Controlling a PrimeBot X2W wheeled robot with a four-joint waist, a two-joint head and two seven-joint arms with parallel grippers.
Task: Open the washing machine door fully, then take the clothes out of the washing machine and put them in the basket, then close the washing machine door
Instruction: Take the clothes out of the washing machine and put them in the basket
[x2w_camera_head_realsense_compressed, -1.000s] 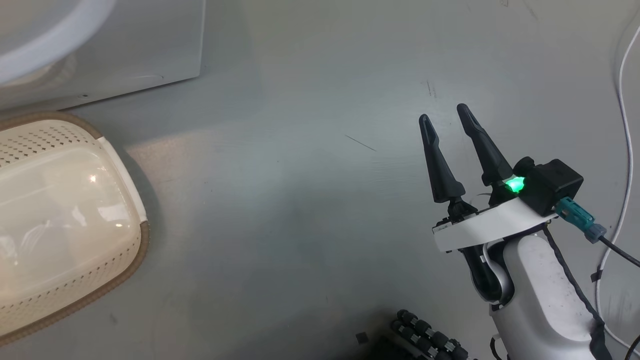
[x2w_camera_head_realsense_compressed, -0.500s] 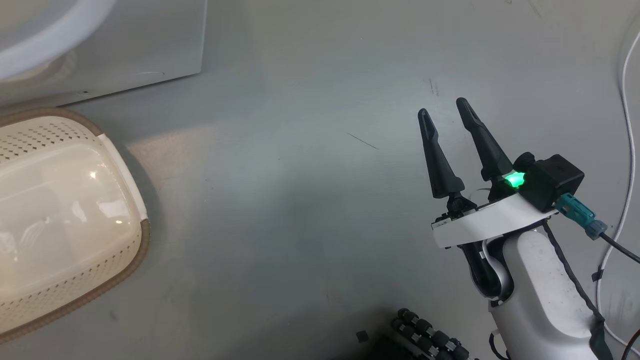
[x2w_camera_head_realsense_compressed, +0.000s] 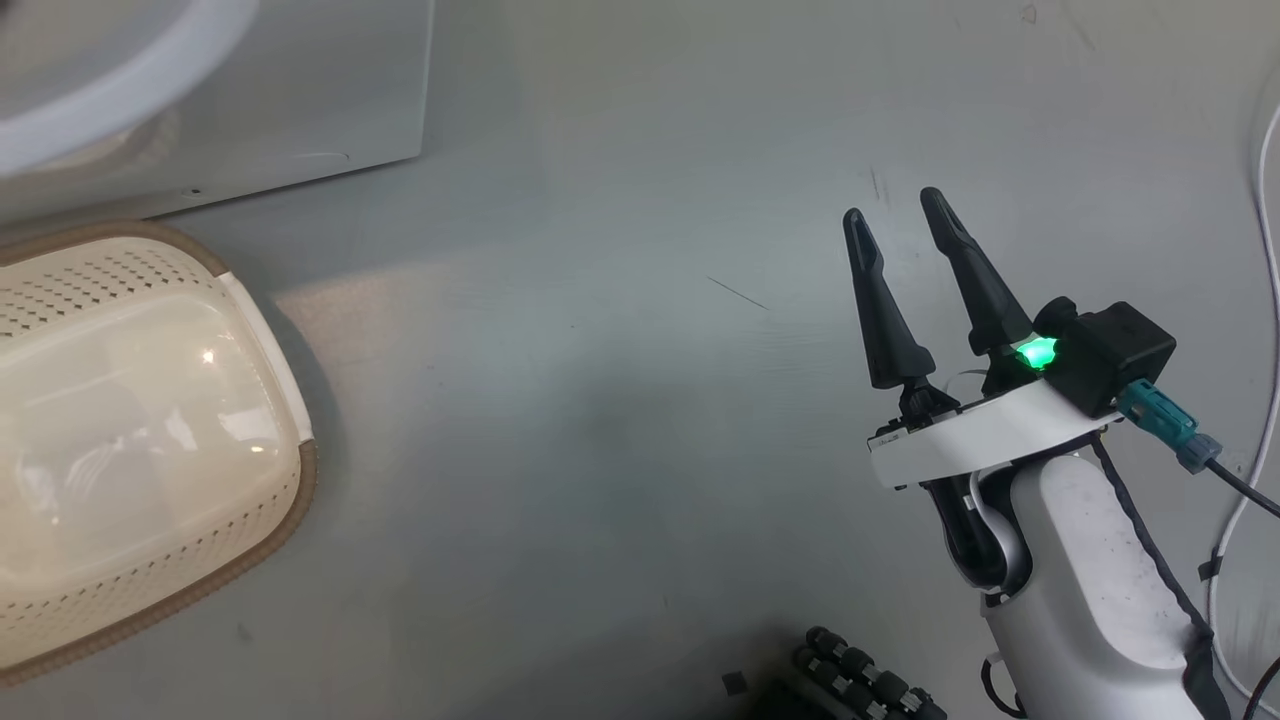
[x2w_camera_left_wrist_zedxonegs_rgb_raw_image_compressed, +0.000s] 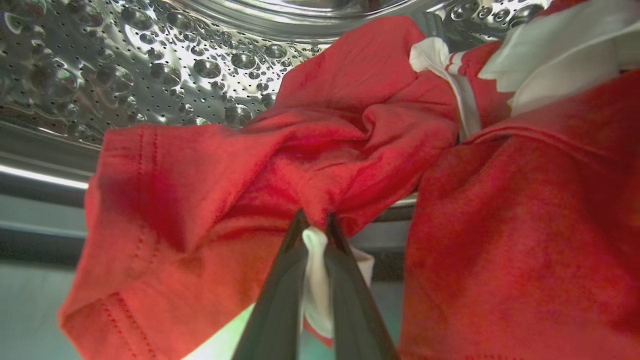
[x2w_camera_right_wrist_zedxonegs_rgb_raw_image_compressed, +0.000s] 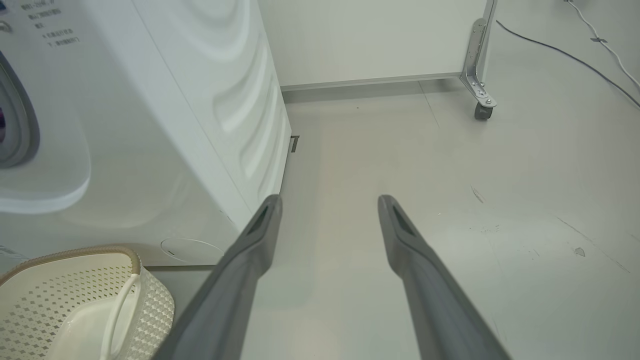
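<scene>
left gripper (x2w_camera_left_wrist_zedxonegs_rgb_raw_image_compressed: 316, 226): clenched on a fold of the red clothes (x2w_camera_left_wrist_zedxonegs_rgb_raw_image_compressed: 350, 130), white scrap between its fingers | clothes: in the steel drum (x2w_camera_left_wrist_zedxonegs_rgb_raw_image_compressed: 150, 65) of the washing machine (x2w_camera_head_realsense_compressed: 300, 100) | right gripper (x2w_camera_head_realsense_compressed: 892, 205): fingers spread, grasping nothing, above the floor (x2w_camera_head_realsense_compressed: 600, 450) | basket (x2w_camera_head_realsense_compressed: 120, 270): on the floor, just before the washing machine

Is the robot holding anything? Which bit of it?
The left gripper pinches the clothes at a bunched fold with a white bit. The right gripper is open, holding nothing.
</scene>
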